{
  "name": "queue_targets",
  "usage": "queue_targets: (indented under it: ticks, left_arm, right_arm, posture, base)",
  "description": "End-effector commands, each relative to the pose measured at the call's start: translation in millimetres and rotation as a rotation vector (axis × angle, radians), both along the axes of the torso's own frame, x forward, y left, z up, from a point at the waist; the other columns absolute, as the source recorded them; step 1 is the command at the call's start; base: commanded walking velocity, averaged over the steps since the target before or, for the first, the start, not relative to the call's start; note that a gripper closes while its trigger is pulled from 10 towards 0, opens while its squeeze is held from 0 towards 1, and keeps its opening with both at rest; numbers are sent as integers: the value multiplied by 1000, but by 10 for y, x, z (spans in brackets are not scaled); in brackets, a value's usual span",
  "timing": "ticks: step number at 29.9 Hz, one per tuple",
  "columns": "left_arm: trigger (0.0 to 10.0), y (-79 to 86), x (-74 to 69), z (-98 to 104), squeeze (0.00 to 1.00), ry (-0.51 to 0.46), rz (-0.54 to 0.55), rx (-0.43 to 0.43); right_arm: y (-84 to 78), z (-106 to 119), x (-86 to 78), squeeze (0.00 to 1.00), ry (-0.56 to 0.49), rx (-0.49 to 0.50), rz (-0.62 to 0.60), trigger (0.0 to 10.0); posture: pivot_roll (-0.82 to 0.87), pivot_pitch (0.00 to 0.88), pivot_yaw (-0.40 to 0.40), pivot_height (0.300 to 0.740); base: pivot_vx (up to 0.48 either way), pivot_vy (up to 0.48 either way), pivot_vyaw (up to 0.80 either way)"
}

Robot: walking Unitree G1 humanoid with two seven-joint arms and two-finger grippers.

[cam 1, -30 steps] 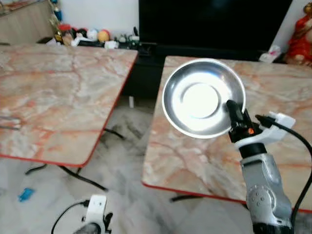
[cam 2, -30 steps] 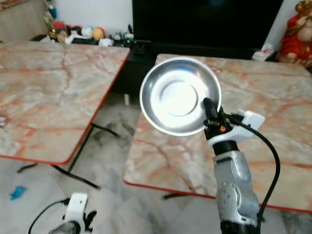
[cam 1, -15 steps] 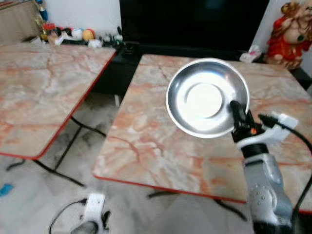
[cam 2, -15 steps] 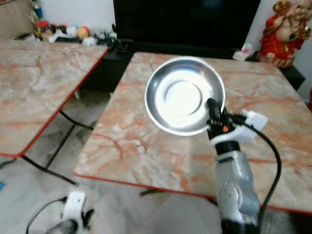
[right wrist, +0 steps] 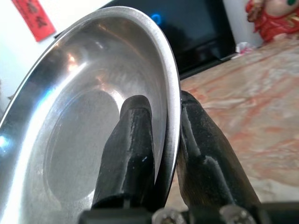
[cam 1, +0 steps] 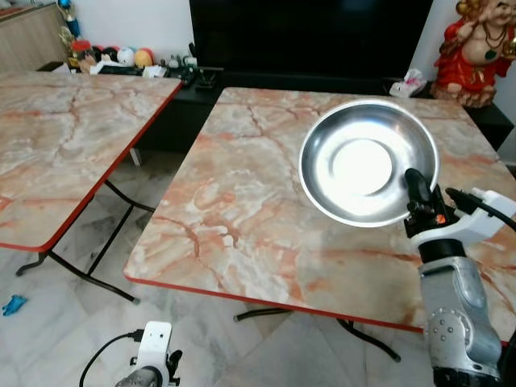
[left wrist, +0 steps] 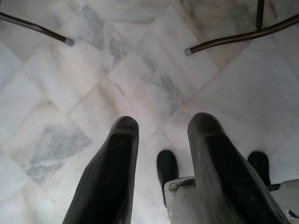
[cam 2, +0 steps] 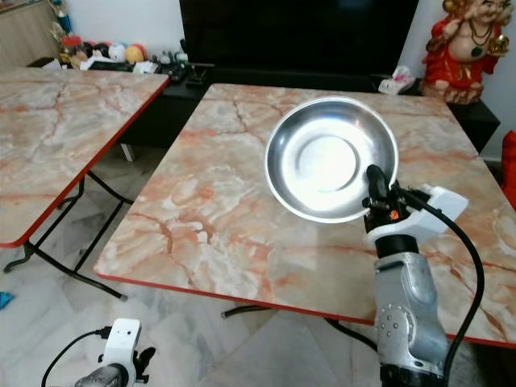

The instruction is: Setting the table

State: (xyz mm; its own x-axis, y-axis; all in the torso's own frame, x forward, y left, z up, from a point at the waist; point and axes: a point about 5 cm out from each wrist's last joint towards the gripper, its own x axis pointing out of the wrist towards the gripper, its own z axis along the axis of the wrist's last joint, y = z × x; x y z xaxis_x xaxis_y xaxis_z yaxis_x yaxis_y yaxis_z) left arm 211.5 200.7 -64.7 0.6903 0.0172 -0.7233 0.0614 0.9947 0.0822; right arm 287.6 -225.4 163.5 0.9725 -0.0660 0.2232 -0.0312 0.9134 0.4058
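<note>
A steel bowl (cam 1: 368, 161) hangs above the right table (cam 1: 242, 218) (another table (cam 1: 64, 145) left).

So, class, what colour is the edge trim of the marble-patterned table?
Red; the table edge shows it best in the right eye view.

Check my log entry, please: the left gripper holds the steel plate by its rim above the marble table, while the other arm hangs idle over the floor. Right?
Not quite: the right gripper holds the steel plate by its rim above the marble table, as the right wrist view shows. The left gripper is the one hanging idle over the floor.
</note>
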Motion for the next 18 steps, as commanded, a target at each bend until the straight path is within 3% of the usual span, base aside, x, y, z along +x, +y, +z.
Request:
queue_targets:
  ticks: [1,6,10,12,18]
  left_arm:
    - [10000,43,-51,-27,0,31,2,6]
    - [10000,43,-47,-25,0,30,2,6]
    - [10000,44,-40,-21,0,29,3,5]
    - [10000,44,-41,-21,0,29,3,6]
    - [10000,47,-43,-23,0,32,3,4]
  right_arm:
    - [-59,-32,-11,0,25,-2,-26,10000]
    - [-109,-78,-24,0,61,-16,-86,10000]
    - [-367,-279,-93,0,208,-9,-199,10000]
    - [-408,-309,-109,0,227,-22,-215,10000]
    - [-425,-368,-167,0,286,-15,-109,10000]
  posture:
    - [0,0,1,740]
    - [8,0,0,740]
    - [-1,0,3,740]
    - [-2,0,2,740]
    - [-3,0,3,740]
  base:
    - [0,0,0]
    - [0,0,0]
    - [0,0,0]
    - [0,0,0]
    - [0,0,0]
